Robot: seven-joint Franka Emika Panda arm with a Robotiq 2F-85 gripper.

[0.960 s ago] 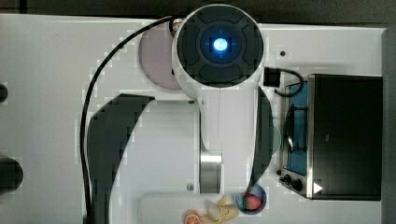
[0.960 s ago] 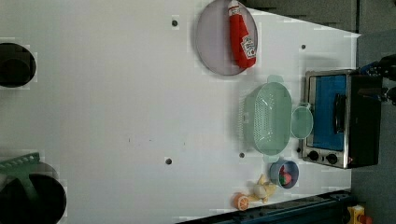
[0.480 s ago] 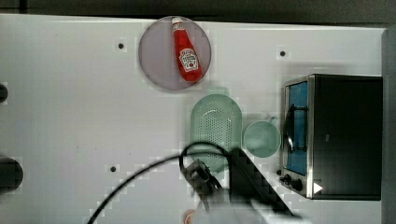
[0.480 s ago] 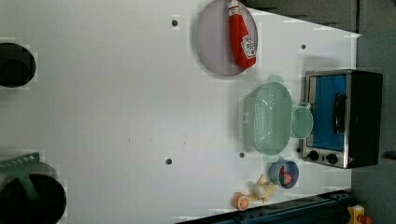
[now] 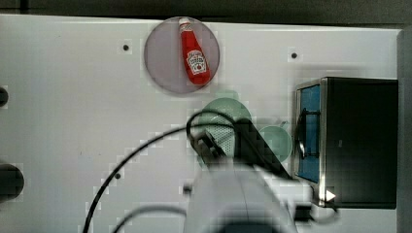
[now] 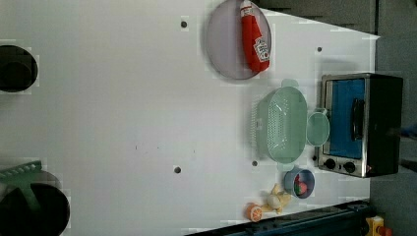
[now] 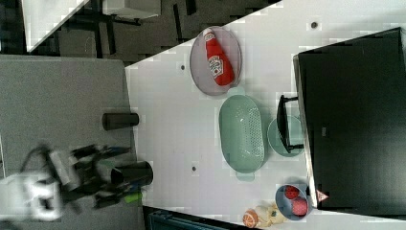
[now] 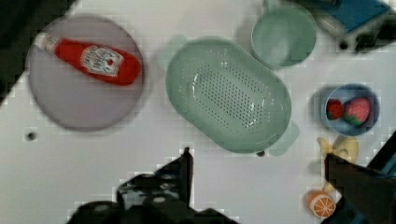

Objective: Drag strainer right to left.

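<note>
A: Where is the strainer (image 6: 282, 125) located?

B: It is seated on the white bench (image 6: 123, 113), toward the bench edge along which the toaster oven (image 6: 360, 124) is placed. Its perforated interior is turned upward, and a tab handle is seen at each end of the rim.

A: What is placed around it?

B: A plain mint-green cup (image 6: 318, 129) stands between the strainer and the blue oven door, touching or almost touching the strainer rim; contact cannot be confirmed. A grey-lilac plate (image 6: 231, 42) carrying a red ketchup bottle (image 6: 254, 38) on its side is set just beside one tab handle. Beyond the other handle, a small blue bowl (image 6: 299, 183) holding red fruit is found, with a yellow toy (image 6: 277, 198) and an orange slice (image 6: 253, 212) beside it near the bench edge.

A: Is the strainer obstructed?

B: In the top view, part of it is covered by the arm (image 5: 243, 199) and a looped black cable (image 5: 145, 143). The bench surface on the side away from the oven is occupied by screw holes and, at the far end, two black containers.

A: What is the state of the gripper (image 8: 259, 165)?

B: In the wrist view, the two fingers are spread wide apart, with nothing held between them. The strainer is not touched by either fingertip.
</note>
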